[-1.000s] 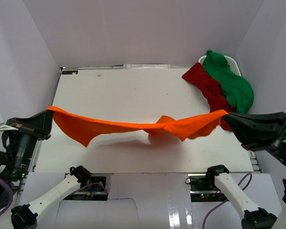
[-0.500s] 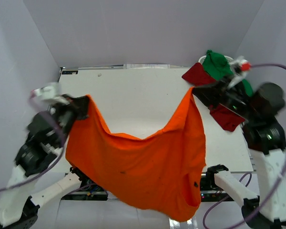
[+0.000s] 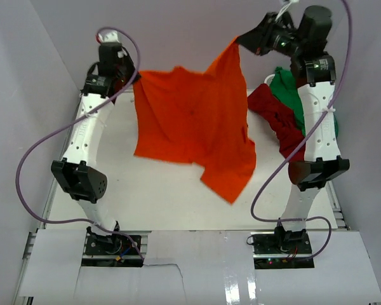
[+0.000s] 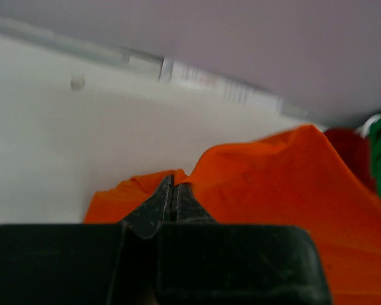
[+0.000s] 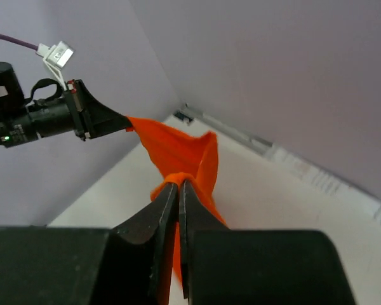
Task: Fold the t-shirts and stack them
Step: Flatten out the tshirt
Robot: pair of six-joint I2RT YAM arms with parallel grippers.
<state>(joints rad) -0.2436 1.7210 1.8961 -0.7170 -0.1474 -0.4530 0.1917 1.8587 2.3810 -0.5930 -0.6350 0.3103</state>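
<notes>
The bright orange t-shirt (image 3: pixel 193 127) hangs spread between both raised arms over the far half of the table, its lower edge trailing near the middle. My left gripper (image 3: pixel 134 76) is shut on its left upper corner; the orange cloth shows at the fingertips in the left wrist view (image 4: pixel 173 181). My right gripper (image 3: pixel 237 42) is shut on the right upper corner, cloth bunched at the tips (image 5: pixel 178 180). The dark red t-shirt (image 3: pixel 276 117) and green t-shirt (image 3: pixel 305 105) lie crumpled together at the far right.
The white table (image 3: pixel 114 184) is ringed by lilac walls close on the left, back and right. A white basket rim (image 3: pixel 312 82) peeks from under the green shirt. Purple cables loop beside both arms.
Both arms have swung down and away to the far side, carrying the orange shirt from hanging over the near edge to hanging high over the back of the table.
</notes>
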